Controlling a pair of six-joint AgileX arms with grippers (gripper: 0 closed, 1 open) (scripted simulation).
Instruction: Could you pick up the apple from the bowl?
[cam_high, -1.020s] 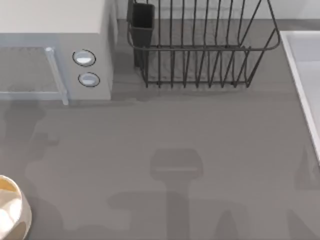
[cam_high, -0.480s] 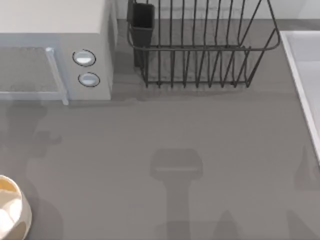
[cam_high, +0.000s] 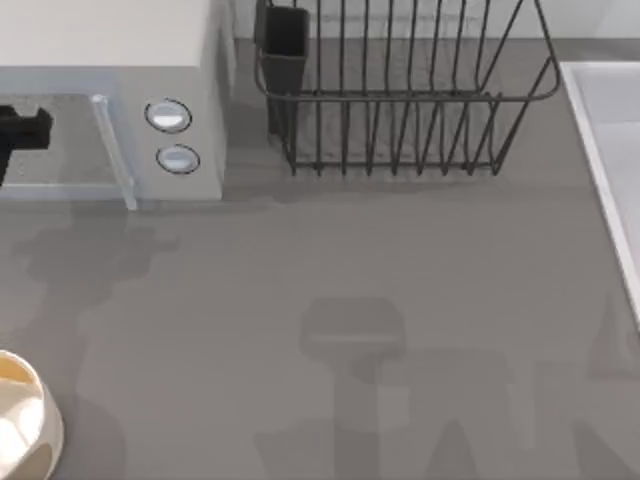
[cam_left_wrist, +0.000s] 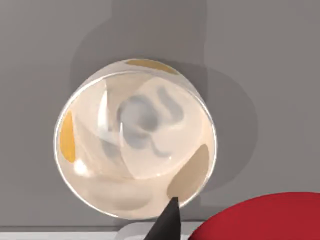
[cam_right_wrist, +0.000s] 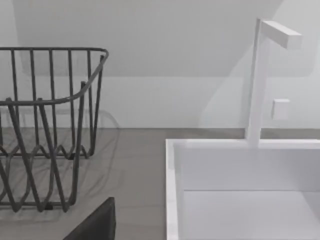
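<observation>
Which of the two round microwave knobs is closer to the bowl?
The lower silver round knob, nearer the round cream-white bowl; the other knob sits above it.

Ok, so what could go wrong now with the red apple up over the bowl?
The apple seems held by the left pincer above the bowl, with just one fingertip visible beside it. The grip may be shallow, so it could slip. If it drops, it might hit the bowl's rim and bounce onto the table. The right arm idles by the sink.
</observation>
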